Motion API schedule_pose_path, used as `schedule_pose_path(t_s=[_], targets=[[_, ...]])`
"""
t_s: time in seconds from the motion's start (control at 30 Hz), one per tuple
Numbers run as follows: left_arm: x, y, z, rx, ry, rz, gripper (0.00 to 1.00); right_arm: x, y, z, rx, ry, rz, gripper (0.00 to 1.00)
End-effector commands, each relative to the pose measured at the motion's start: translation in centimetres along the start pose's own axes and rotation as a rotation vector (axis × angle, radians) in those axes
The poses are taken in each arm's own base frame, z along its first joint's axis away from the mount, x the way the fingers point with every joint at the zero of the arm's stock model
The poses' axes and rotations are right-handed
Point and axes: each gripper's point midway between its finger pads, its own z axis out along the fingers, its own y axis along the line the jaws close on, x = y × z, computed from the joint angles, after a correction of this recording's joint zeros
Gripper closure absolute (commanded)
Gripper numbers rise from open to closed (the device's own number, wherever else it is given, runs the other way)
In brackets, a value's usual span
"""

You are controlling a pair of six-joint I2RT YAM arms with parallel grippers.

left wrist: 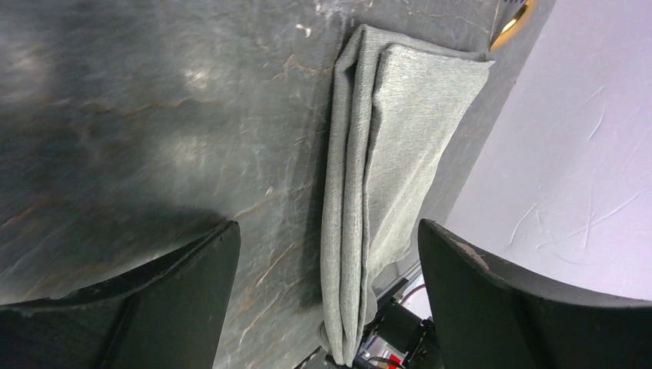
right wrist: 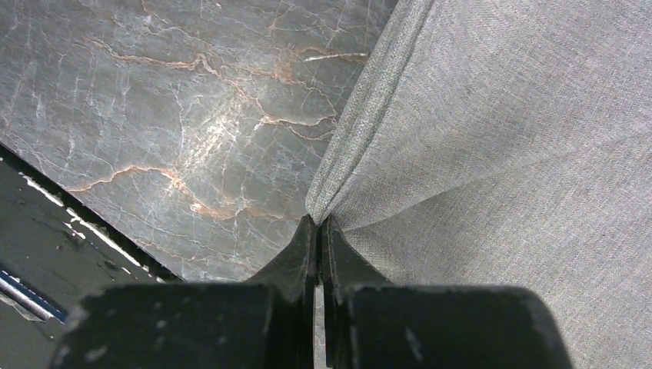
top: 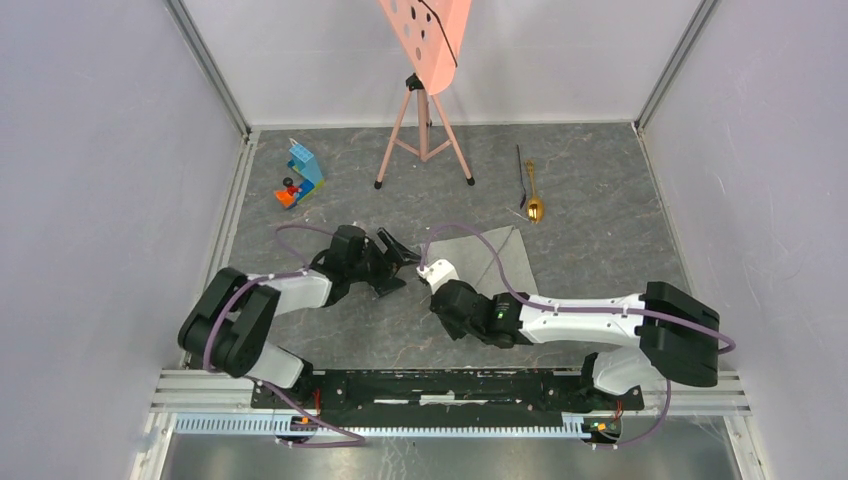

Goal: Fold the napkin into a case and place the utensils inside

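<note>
Napkin [right wrist: 500,154]: soft, light, limp, layered fold near table centre; layers likely slip. Right gripper [right wrist: 317,231] pinched tight on folded edge. Left gripper [left wrist: 324,231] wide, empty, near napkin. Judged best hold: edge, all layers together.

Robot lab cell, white walls [top: 100,150], pink tripod board [top: 430,40]

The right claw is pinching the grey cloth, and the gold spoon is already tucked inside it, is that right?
Not quite. The right gripper does pinch the napkin, but the gold spoon is not inside it: the top view shows it lying on the table, apart from the cloth, beside the black utensil.
</note>
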Motion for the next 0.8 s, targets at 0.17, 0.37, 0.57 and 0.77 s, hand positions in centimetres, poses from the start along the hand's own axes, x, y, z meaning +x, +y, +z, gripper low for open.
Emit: schedule_pose_path(t_s=[0.17,0.37,0.57,0.77], targets=[[-0.1,-3.0,5.0,0.169,-0.054,-0.145,0.31,-2.1,-0.3,-0.9,-0.042,-0.092,0.048,1.00],[0.0,-1.3,6.8,0.126,-0.095,-0.163,0.45,-2.6,-0.5,-1.3,-0.049,-0.111,0.049,1.00],[-1.3,-1.0,6.4,0.081,-0.144,-0.108,0.80,-2.5,0.3,-1.3,-0.094,-0.107,0.031,1.00],[-3.3,-0.6,1.7,-0.042,-0.156,-0.008,0.98,-3.1,5.1,-1.4,-0.255,-0.119,-0.043,1.00]])
